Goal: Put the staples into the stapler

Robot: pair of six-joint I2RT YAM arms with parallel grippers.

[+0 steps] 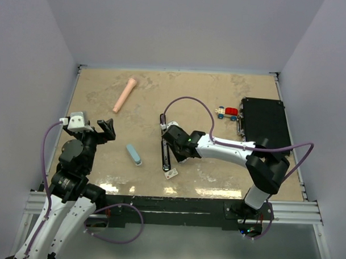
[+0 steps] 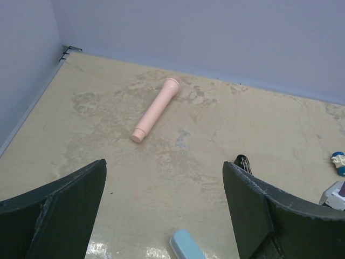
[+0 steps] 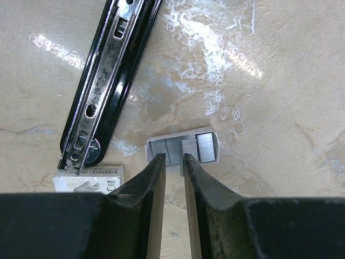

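R pincer nearly closed, tips at grey staple tray on bench, can't tell if grasping; black stapler & staple box just beside; L pincer released, empty

Pale lavender walls enclose a mottled beige table.
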